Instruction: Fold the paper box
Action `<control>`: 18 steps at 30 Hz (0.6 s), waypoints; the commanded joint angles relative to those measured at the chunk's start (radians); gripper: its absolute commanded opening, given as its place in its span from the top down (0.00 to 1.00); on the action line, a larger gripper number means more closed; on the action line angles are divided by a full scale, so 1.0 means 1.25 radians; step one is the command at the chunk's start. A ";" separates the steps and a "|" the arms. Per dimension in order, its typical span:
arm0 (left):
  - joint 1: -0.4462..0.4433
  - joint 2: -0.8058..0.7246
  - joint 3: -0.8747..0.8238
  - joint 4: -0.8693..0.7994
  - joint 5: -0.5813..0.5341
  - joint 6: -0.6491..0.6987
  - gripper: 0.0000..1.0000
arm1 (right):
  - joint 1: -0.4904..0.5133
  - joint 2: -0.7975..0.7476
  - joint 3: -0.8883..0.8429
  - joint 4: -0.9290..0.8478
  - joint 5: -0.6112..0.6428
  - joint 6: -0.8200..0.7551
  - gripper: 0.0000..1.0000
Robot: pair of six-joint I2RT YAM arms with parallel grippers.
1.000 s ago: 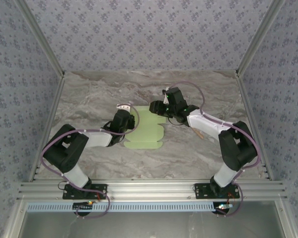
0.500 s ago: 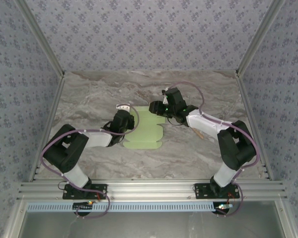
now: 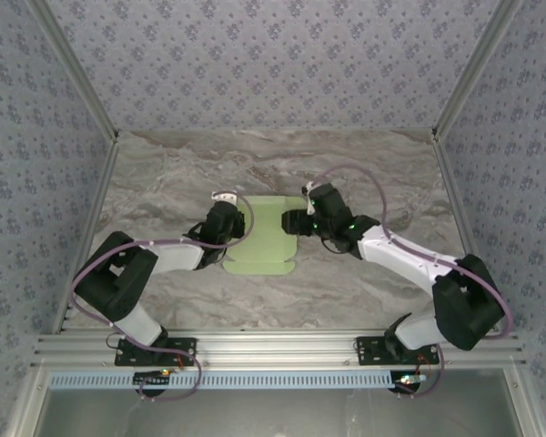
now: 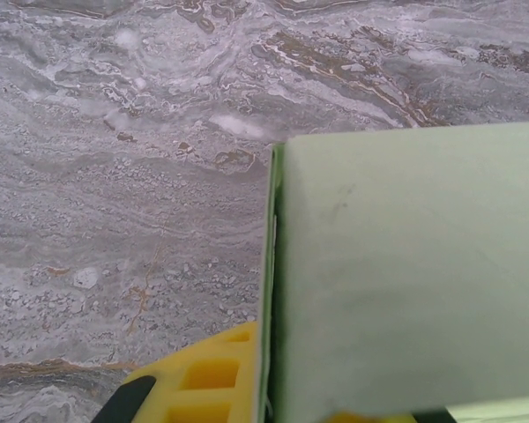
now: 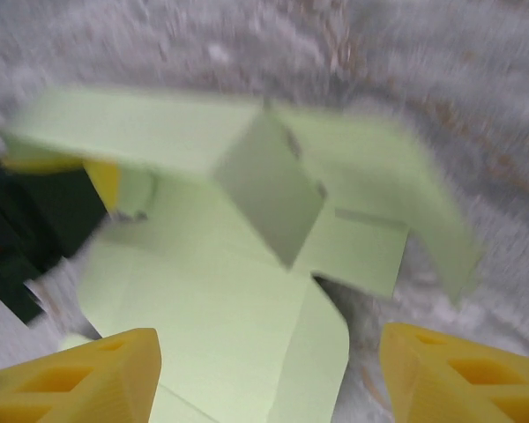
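The paper box is a pale green die-cut sheet lying partly folded on the middle of the marble table. My left gripper sits at its left edge. In the left wrist view the card runs edge-on between the yellow fingers, so this gripper is shut on it. My right gripper is at the sheet's right edge. The blurred right wrist view has its gripper open, fingers wide apart above the sheet. One inner flap stands up.
The marble table is bounded by patterned walls on three sides. An aluminium rail runs along the near edge by the arm bases. Bare table lies behind and in front of the sheet.
The right gripper has opened wider and its arm has swung toward the near right, staying at the same height beside the sheet. The left gripper has stayed shut in place.
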 commanded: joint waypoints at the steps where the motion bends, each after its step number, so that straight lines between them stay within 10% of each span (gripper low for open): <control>1: -0.007 -0.031 0.007 -0.010 -0.014 -0.015 0.96 | 0.034 0.066 -0.037 0.062 0.067 0.002 0.31; 18: -0.007 -0.045 0.007 -0.020 -0.005 -0.015 0.95 | 0.037 0.270 -0.071 0.361 0.180 0.114 0.27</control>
